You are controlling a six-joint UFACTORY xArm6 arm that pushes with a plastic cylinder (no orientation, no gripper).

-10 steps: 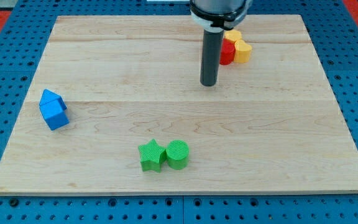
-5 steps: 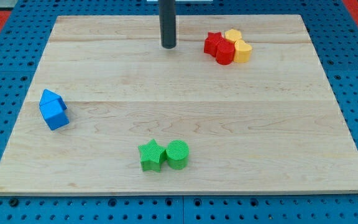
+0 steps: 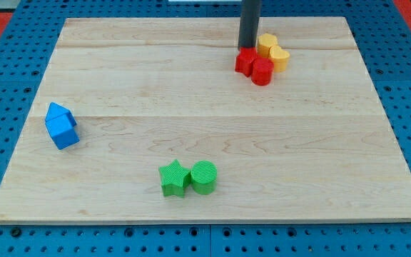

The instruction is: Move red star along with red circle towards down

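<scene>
The arm ends in a plain dark rod with nothing to open or close, so it grasps nothing; it only presses. The rod comes down from the view's top edge, and my tip (image 3: 248,48) sits at the upper rim of the red star (image 3: 245,61), touching it or very nearly so from the star's 12 o'clock side.

The red star lies near the board's top edge, right of centre. The red circle (image 3: 262,71) is pressed against the star at about its 4 o'clock, a little lower in the view. Two yellow blocks crowd the same cluster: one yellow block (image 3: 267,43) sits at roughly 1 o'clock from the star, just beside the rod, and a second yellow block (image 3: 280,58), which looks heart-shaped, sits at about 2 o'clock from the red circle, touching or almost touching it. Their exact shapes are hard to make out.

Well apart from this group, a blue triangle and a blue cube rest, touching, near the left edge of the wooden board (image 3: 205,143), at about 8 o'clock from the star. Near the bottom edge, a green star (image 3: 173,178) and a green circle (image 3: 204,177) stand side by side, touching, with the star on the view's left. They lie at roughly 7 o'clock from the red pair.
</scene>
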